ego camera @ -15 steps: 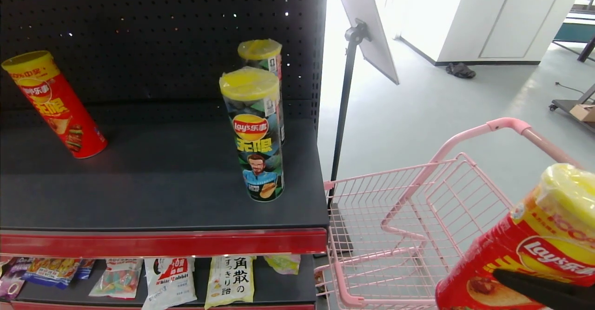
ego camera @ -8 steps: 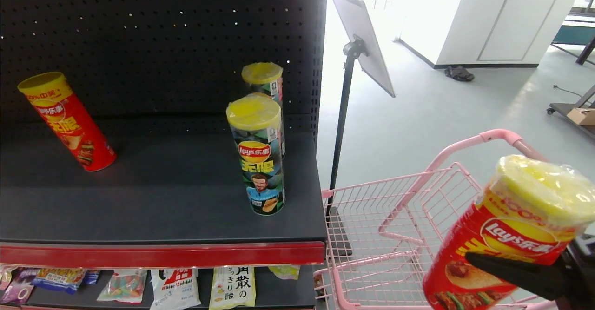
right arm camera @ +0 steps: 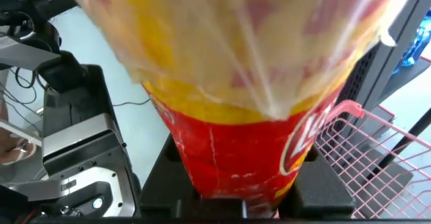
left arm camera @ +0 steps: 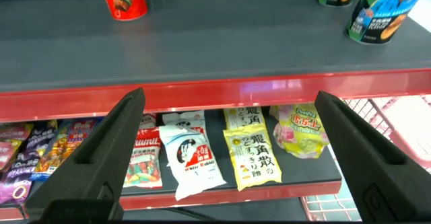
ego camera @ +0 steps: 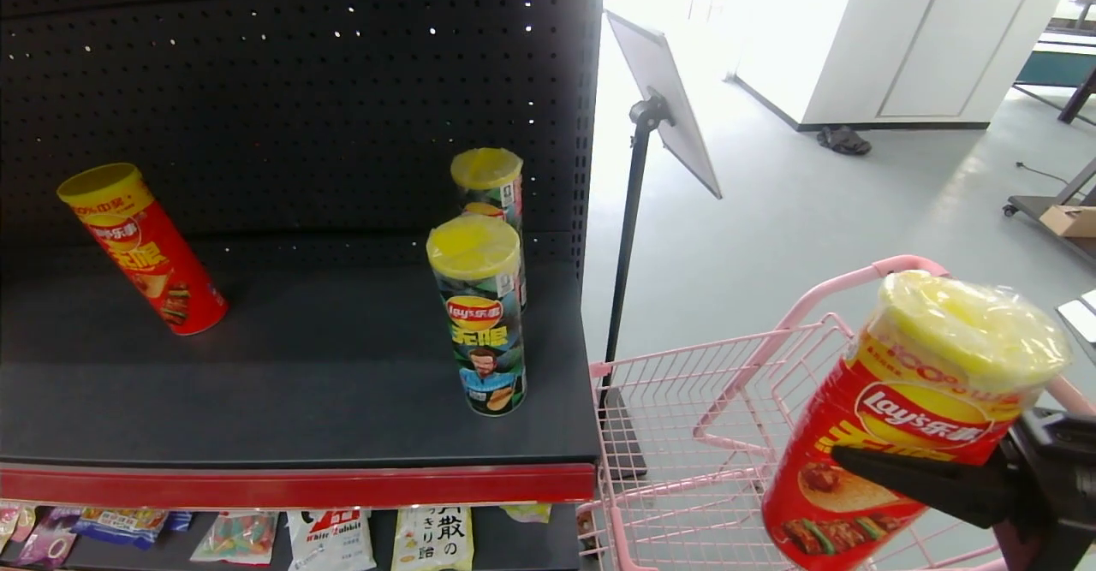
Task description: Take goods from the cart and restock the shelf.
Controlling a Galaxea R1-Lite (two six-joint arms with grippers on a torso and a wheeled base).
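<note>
Fingers [ego camera: 942, 490] of right gripper [ego camera: 899, 468] clamp the red can [ego camera: 925, 383], held above the cart [ego camera: 685, 383] now, ready for the shelf [ego camera: 300, 383]; left gripper [left arm camera: 229, 95] spread empty.

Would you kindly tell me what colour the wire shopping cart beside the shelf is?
Pink: the wire shopping cart shows best in the head view.

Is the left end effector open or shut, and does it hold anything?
The left end effector is open and empty: its fingers stand wide apart, nothing between them.
</note>
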